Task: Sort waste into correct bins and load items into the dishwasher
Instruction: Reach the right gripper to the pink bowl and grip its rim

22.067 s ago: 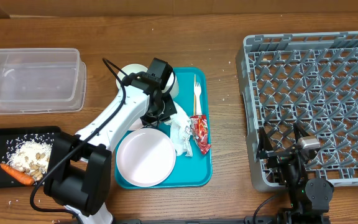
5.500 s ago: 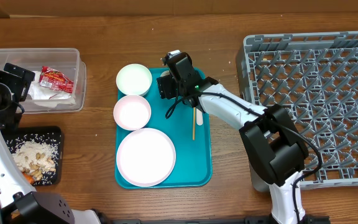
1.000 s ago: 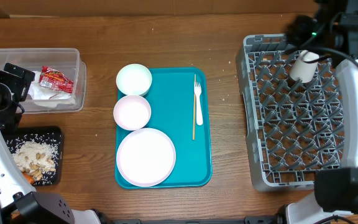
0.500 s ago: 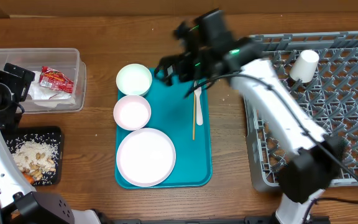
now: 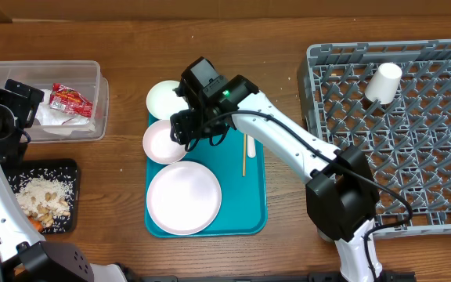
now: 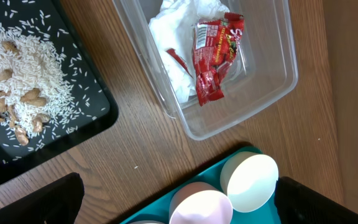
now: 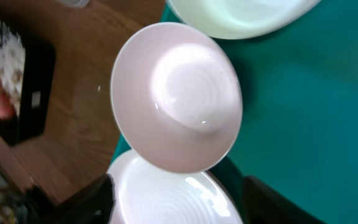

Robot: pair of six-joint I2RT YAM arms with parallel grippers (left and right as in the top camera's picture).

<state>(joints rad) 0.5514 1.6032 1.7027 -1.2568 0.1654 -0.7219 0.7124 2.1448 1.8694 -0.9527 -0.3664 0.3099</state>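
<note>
Right claw (image 5: 185, 130) spread above pinkish bowl (image 5: 165, 142), rim overhanging teal tray (image 5: 237, 211) edge

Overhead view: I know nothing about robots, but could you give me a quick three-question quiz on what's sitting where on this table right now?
1. True or false: the small white cup lies in the grey dish rack.
2. How many bowls sit on the teal tray?
3. Where is the red wrapper? A, in the grey dish rack; B, in the clear tub; C, on the teal tray.

Key: 1 true; 2 two; 3 B.
</note>
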